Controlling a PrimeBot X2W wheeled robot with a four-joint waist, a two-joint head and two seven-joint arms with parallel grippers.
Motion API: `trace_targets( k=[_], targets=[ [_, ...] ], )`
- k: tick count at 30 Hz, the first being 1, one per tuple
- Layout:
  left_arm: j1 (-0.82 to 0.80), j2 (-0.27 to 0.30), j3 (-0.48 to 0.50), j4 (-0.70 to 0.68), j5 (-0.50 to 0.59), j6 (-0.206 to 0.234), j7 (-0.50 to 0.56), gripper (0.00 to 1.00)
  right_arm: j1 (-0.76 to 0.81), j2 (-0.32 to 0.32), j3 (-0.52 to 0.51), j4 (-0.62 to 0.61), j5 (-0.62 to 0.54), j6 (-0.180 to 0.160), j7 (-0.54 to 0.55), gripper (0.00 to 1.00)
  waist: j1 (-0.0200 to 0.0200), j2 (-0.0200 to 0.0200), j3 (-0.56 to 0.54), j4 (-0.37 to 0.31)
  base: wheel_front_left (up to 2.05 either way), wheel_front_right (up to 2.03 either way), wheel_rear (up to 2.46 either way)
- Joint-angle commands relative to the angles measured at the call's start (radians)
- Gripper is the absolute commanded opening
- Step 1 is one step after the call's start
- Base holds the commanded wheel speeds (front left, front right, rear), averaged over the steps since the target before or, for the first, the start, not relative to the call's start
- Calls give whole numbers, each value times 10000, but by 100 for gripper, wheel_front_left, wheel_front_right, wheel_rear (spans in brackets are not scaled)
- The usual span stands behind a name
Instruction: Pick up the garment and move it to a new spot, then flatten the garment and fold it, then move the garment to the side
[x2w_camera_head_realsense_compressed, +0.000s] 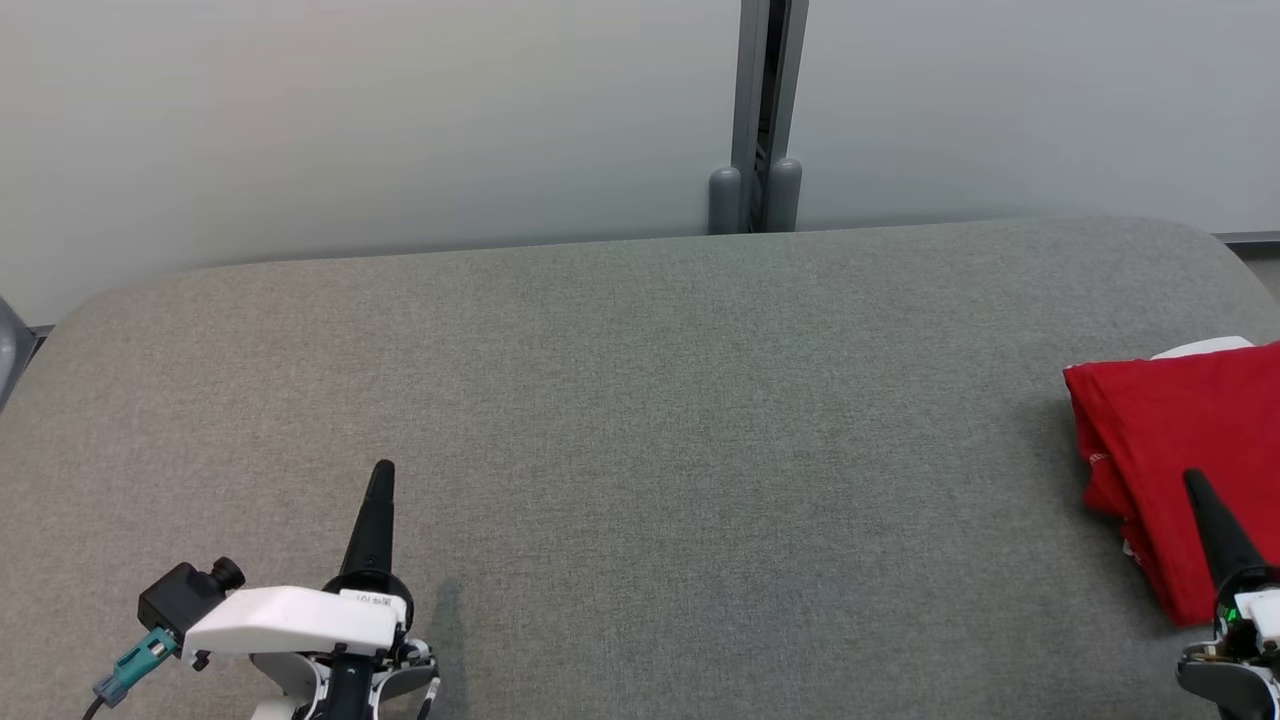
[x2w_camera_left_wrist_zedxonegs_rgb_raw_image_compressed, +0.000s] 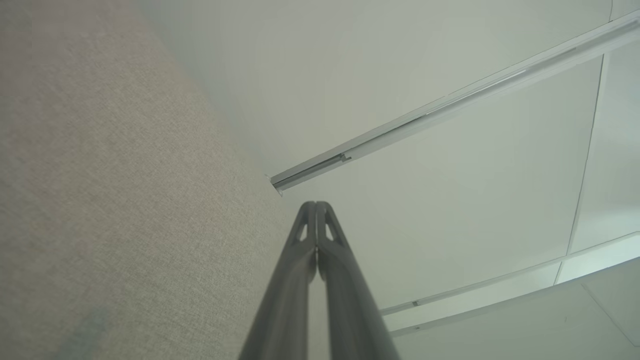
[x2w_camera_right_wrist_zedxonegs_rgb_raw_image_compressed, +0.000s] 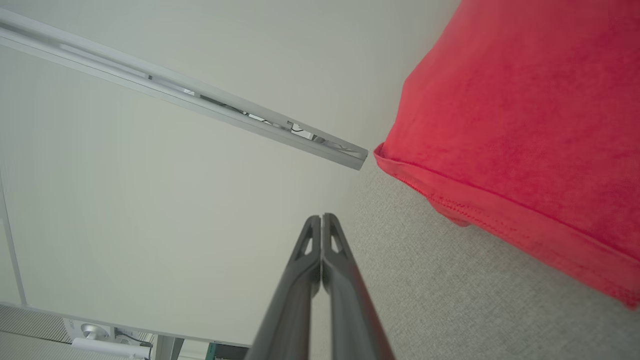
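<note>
Garment: red garment, folded, lying at the desk's right edge.
Left end effector: pressed together, empty.
Right end effector: pressed together, empty, beside the garment.
Advice: placement looks done; retreat without snagging the folds.

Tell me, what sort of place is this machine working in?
Probably an office or lab test area, not a home: bare pale wall panels joined by a metal post, a broad grey fabric-covered surface, and one folded red garment laid at its right side.

Both arms sit low, the left gripper and right gripper pressed closed, fingers pointing forward.
</note>
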Motion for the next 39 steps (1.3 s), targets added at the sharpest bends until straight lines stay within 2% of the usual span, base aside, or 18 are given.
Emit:
trace_targets(
  k=[1,39],
  targets=[
    [-270,17,77,1,-202,-96,-37,0,-236,-102,-89,-4,243,1,69,0,0,-1,1,3,0,0,0],
    [-847,-555,304,706,-2796,-969,-143,0,-855,-175,-825,875,3170,0,863,0,0,-1,59,82,0,0,0]
  ],
)
